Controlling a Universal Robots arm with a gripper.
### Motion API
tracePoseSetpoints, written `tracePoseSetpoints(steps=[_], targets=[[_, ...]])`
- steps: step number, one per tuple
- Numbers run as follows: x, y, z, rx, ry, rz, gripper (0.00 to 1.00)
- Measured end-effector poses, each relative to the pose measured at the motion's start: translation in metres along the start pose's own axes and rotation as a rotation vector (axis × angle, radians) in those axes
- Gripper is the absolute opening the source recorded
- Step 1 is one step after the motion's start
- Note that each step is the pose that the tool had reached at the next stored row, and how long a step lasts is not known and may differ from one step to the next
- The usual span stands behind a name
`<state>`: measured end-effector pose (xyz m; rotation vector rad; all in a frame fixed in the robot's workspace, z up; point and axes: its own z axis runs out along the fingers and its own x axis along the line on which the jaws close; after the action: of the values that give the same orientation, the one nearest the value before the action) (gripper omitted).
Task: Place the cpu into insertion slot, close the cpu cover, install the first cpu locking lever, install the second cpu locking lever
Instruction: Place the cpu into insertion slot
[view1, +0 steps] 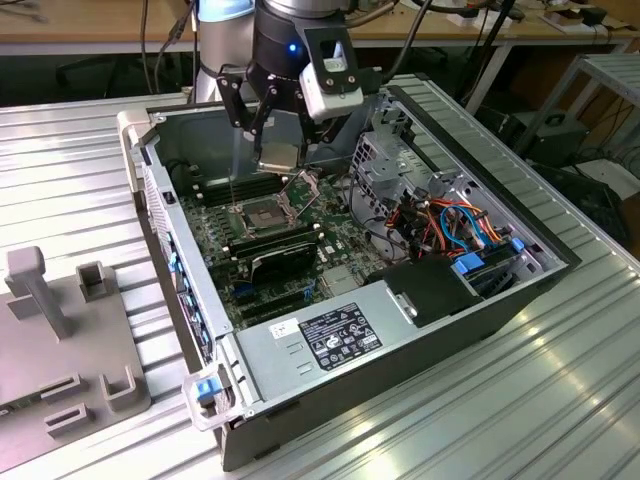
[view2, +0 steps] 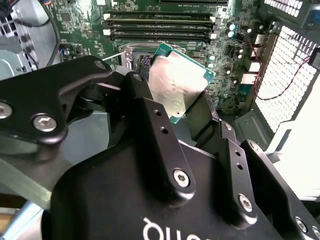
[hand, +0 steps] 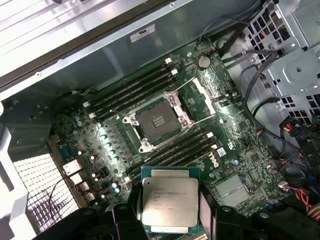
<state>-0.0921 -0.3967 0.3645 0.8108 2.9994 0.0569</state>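
In the exterior view the fingers (view1: 265, 120) hang over the open computer case (view1: 450, 330), closed on the chip (view1: 277, 155). The socket (view1: 262, 212) lies below the chip, apart from it, with the cover (view1: 303, 188) tipped up beside it.

In the second wrist view 2 fingers (view2: 150, 107) pinch the tilted chip (view2: 177, 82) by opposite edges.

In the first wrist view the socket (hand: 156, 120) sits bare ahead of the chip (hand: 170, 200), at an angle to it, with memory sticks (hand: 172, 145) between them. The cover is swung clear, so nothing appears to block the pins.

Brushed metal cpu (hand: 167, 201), matt-black pincer (view2: 192, 117)
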Motion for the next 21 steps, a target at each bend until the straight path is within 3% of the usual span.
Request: tracePoseSetpoints(steps=[2,5,11,12,13,19,21], targets=[[-0.0005,0.0013,0.0017,0.0006,-0.0009,0.022,0.55],[0.0002,0.0079,0.0031,0.0019,0.0010,0.022,0.55],[0.0063,0.0236,0.0086,0.0035,0.0038,0.023,0.55],[0.0079,0.0303,0.0121,0.0041,0.0046,0.024,0.55],[0.0069,0.0321,0.0156,0.0044,0.0046,0.037,0.55],[0.0071,0.0314,0.0339,0.0086,-0.0036,0.232,0.55],[0.0071,0.0313,0.0379,0.0094,-0.0053,0.273,0.55]])
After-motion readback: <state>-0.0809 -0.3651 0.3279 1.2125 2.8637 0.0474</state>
